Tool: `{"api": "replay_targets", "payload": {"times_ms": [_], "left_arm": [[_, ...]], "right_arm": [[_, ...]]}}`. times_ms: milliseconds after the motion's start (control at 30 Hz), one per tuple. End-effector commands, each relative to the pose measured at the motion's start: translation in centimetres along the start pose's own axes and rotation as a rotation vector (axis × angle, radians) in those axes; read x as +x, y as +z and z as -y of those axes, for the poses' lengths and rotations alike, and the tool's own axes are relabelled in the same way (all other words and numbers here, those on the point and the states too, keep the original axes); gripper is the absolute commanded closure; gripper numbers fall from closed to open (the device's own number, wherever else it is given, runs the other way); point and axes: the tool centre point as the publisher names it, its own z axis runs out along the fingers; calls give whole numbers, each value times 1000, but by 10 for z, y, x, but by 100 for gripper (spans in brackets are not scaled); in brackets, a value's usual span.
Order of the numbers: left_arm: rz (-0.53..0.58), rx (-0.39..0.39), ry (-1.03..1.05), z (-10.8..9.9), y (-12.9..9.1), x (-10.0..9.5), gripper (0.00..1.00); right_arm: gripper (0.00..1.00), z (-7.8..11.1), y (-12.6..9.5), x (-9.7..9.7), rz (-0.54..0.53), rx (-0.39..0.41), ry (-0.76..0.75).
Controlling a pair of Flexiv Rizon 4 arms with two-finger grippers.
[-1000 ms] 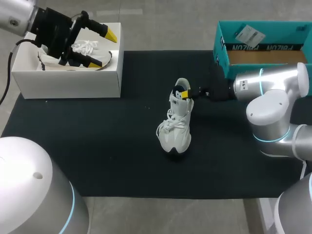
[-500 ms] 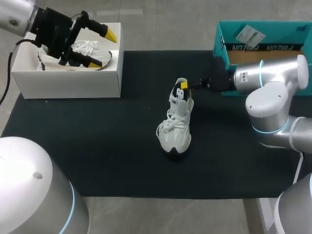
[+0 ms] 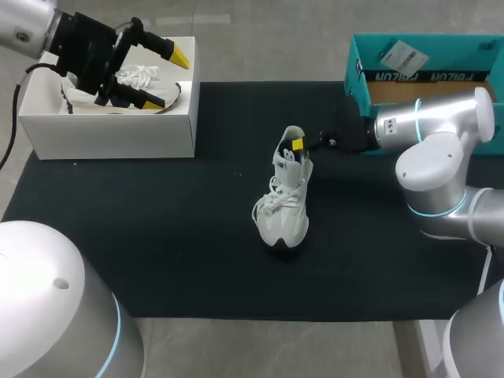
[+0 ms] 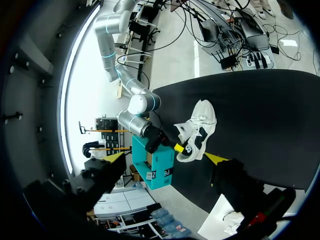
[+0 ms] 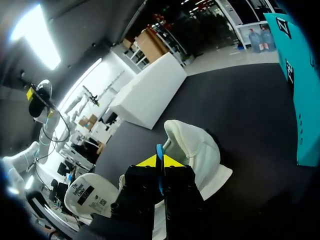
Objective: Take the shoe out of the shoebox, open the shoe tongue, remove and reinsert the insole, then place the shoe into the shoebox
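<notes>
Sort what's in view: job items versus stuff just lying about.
Job:
- white shoe
- blue strip at its collar, pinched in the right arm jaws
- teal box, open; probably the shoebox
- left arm, jaws open

Lying about, probably:
- white box under the left arm
- second shoe inside it
- black mat

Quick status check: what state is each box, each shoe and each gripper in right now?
Shoe on the mat: out of any box, upright on its sole.
White shoebox: open on top.
Second shoe: inside the white shoebox.
Teal box: open on top.
Left gripper: fingers open, above the white shoebox, holding nothing.
Right gripper: at the mat shoe's opening, fingers shut on a thin blue strip.
</notes>
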Motion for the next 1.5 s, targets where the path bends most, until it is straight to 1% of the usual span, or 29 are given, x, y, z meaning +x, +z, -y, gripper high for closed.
{"api": "replay_targets", "payload": {"times_ms": [33,267,300,333,367,400,733,967,1167,1300,1333,1400,1433,1500], "left_arm": [[-5,1,0,0,0,-1,0],[-5,1,0,0,0,-1,0],[-5,1,0,0,0,-1,0],[-5,1,0,0,0,-1,0],[-5,1,0,0,0,-1,0],[-5,1,0,0,0,-1,0],[-5,1,0,0,0,-1,0],[-5,1,0,0,0,-1,0],[-5,1,0,0,0,-1,0],[-5,1,0,0,0,-1,0],[-5,1,0,0,0,-1,0],[-5,1,0,0,0,-1,0],[-5,1,0,0,0,-1,0],[-5,1,0,0,0,-1,0]], "right_arm": [[100,7,2,5,7,15,3],[100,9,1,7,7,21,3],[94,8,0,7,8,17,2],[59,7,-1,8,11,13,2],[5,6,-2,8,14,11,2],[0,5,-3,8,18,7,0],[0,-5,-8,14,33,9,-32],[0,-13,-19,14,63,-1,-45],[0,-21,-26,23,75,-6,-57],[0,-26,-26,35,68,11,-81],[22,-27,-26,38,70,23,-84],[93,-28,-26,45,92,47,-83],[100,-29,-27,48,107,61,-73],[100,-30,-31,52,151,58,-37]]}}
